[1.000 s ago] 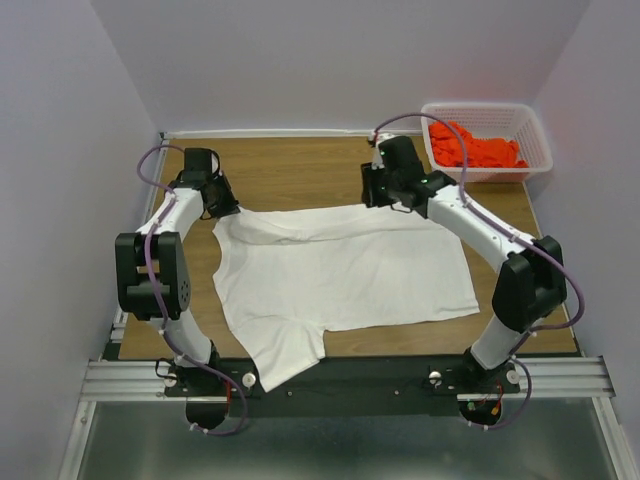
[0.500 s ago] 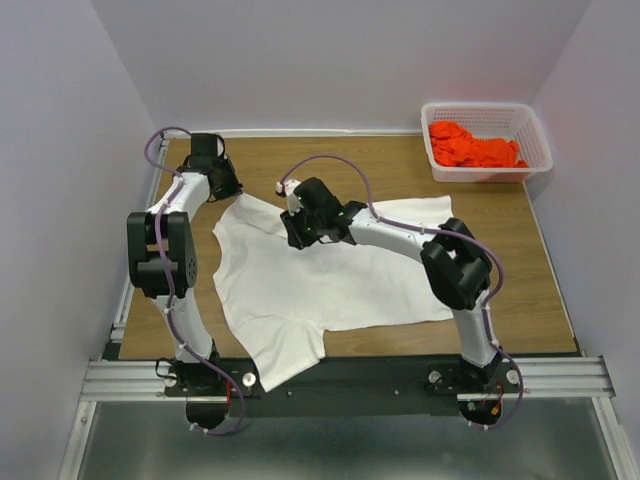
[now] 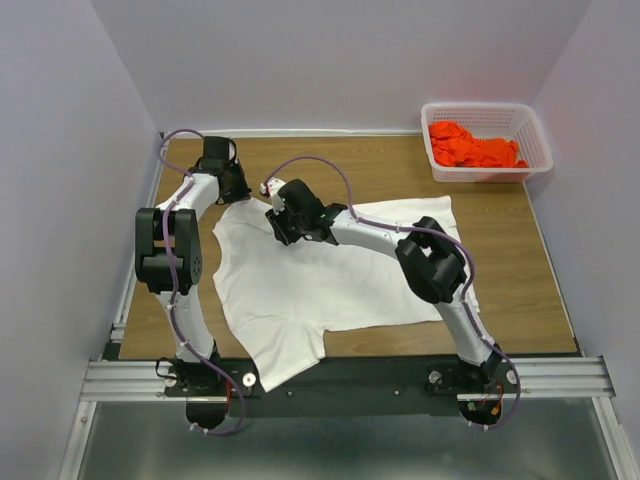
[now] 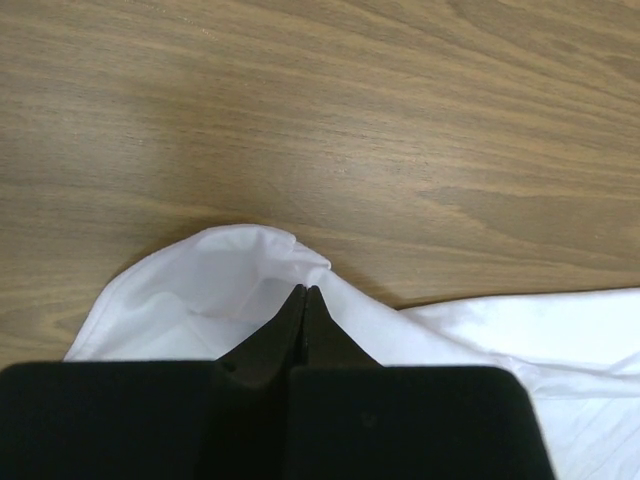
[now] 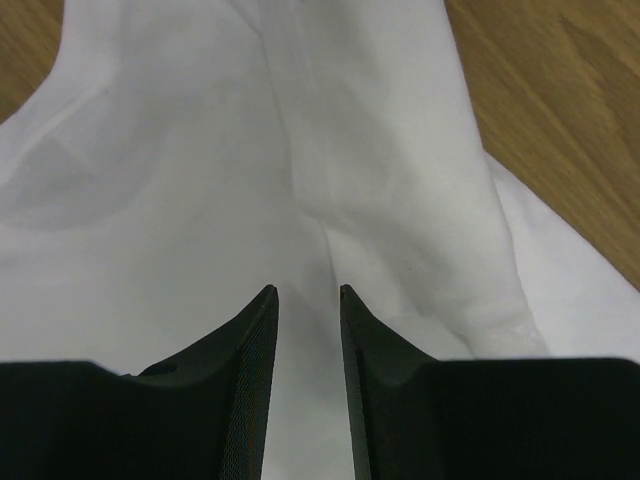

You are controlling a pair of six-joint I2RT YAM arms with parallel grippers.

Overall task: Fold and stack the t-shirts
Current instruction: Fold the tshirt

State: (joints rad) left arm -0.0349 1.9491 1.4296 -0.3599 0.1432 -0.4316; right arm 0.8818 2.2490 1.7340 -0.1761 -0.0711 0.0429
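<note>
Overhead, the white shirt [image 3: 340, 270] lies spread across the counter [image 3: 520, 280], long axis left to right, sleeves toward the left, hem toward the right, one sleeve draped over the near edge at lower left. The orange shirt [image 3: 475, 148] sits bunched in the basket [image 3: 490, 174] at upper right. Only the wrist views show the fingers: the left tool [image 4: 303, 297] is clamped on a puckered fold at the shirt's edge; the right tool [image 5: 305, 292] stands a narrow slit apart over flat cloth, gripping nothing.
</note>
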